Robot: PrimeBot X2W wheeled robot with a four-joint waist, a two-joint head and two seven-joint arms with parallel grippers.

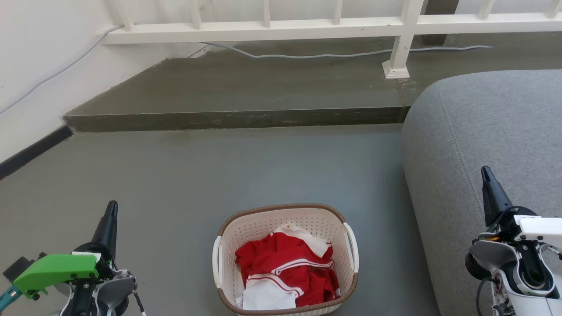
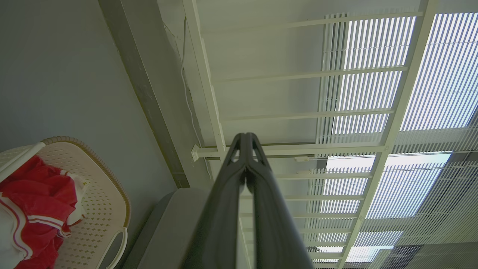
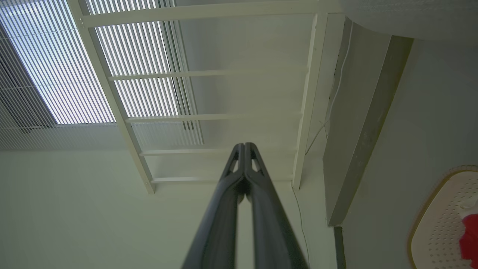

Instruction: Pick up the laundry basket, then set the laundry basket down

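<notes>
Head view: laundry basket on the floor holds red-and-white clothes.

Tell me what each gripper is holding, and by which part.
Nothing is held. The left gripper and right gripper are shut on air; the cream-white perforated plastic laundry basket with a brown rim sits untouched on the grey floor.

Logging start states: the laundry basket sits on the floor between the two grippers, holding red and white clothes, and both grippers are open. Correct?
One error: the left gripper and right gripper are shut, fingertips together, as each wrist view shows. The rest about the laundry basket holds.
</notes>
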